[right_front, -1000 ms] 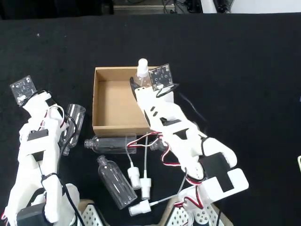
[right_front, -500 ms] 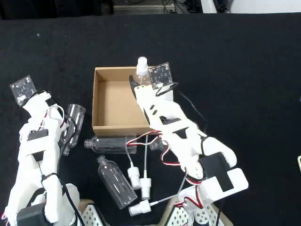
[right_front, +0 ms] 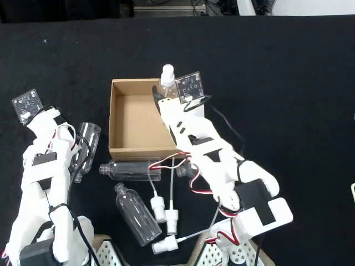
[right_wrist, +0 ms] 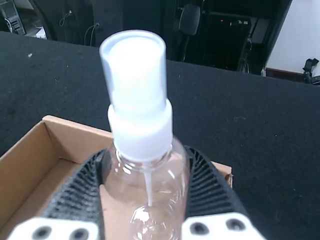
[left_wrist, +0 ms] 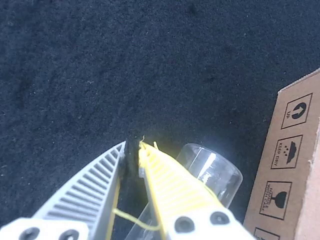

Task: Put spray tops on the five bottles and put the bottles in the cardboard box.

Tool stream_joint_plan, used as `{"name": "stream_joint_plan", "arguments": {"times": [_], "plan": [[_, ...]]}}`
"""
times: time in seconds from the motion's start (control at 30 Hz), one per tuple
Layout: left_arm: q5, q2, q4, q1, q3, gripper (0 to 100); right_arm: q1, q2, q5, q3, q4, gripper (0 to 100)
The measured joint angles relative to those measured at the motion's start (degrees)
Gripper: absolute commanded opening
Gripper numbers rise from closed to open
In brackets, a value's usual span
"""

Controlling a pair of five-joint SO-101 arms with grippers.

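My right gripper (right_front: 165, 97) is shut on a clear bottle (right_front: 167, 82) with a white spray top, held upright above the back right corner of the cardboard box (right_front: 117, 119). In the right wrist view the black fingers (right_wrist: 75, 195) clamp the bottle (right_wrist: 145, 165) on both sides. My left gripper (left_wrist: 132, 148) is shut on nothing, its tips down at the black table beside a lying clear bottle (left_wrist: 210, 172), left of the box (left_wrist: 292, 170). Two more open bottles (right_front: 132, 169) (right_front: 137, 215) lie in front of the box. Three loose spray tops (right_front: 158, 207) (right_front: 172, 219) (right_front: 166, 244) lie nearby.
Another bottle (right_front: 185, 169) lies partly hidden under the right arm, among its red and white cables. The black table (right_front: 277, 83) stretches open to the right and behind the box. The arm bases stand at the near edge.
The right gripper has carried its bottle slightly farther back over the box. The left arm has not moved.
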Motion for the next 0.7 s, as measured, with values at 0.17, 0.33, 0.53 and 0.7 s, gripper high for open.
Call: {"name": "stream_joint_plan", "arguments": {"times": [0.17, 0.33, 0.53, 0.7], "plan": [[0.0, 0.0, 0.0, 0.0, 0.0, 3, 0.0, 0.5, 0.0, 0.0, 0.0, 2.6], [0.0, 0.0, 0.0, 0.0, 0.0, 3, 0.1, 4.0, 0.0, -2.0, -0.4, 2.6], [0.0, 0.0, 0.0, 0.0, 0.0, 3, 0.1, 5.3, 0.0, -2.2, -4.6, 2.7], [0.0, 0.0, 0.0, 0.0, 0.0, 3, 0.1, 5.3, 0.0, -2.2, -4.7, 13.6]]}}
